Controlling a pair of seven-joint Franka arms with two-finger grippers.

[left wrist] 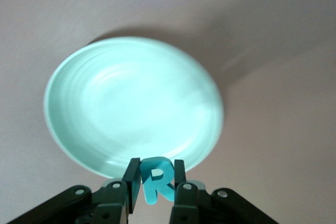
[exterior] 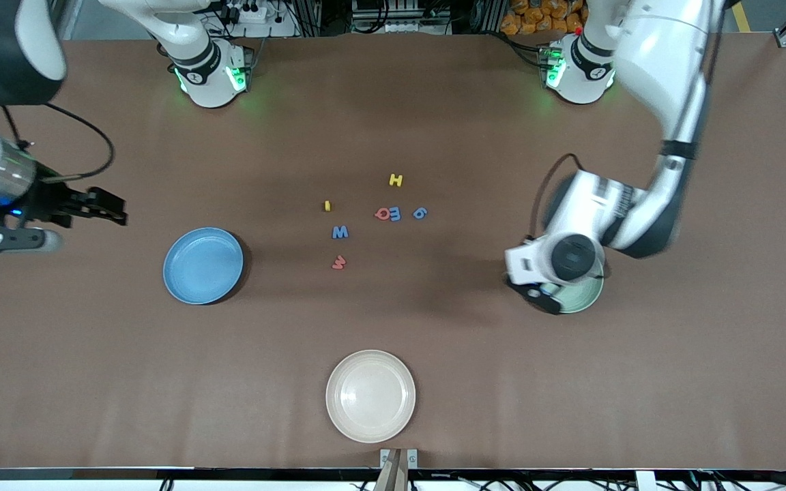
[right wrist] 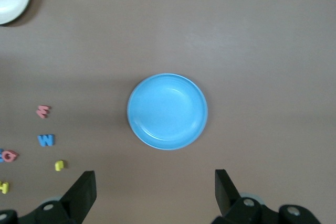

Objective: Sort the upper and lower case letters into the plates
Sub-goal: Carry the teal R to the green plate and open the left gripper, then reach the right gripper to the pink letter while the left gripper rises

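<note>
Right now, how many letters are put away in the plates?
None yet: the matte blue plate and pale mint green plate hold nothing. The left claw is shut on a teal letter R over the mint plate. Seven small toy letters lie mid-table. The right claw waits open above the table near the blue plate.

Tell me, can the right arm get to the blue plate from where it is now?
Probably yes. The right end effector hangs open above the table beside the blue plate, toward the right arm's end. Nothing lies between them, and the plate is empty. The left end effector is busy holding the teal R over the mint plate.
</note>
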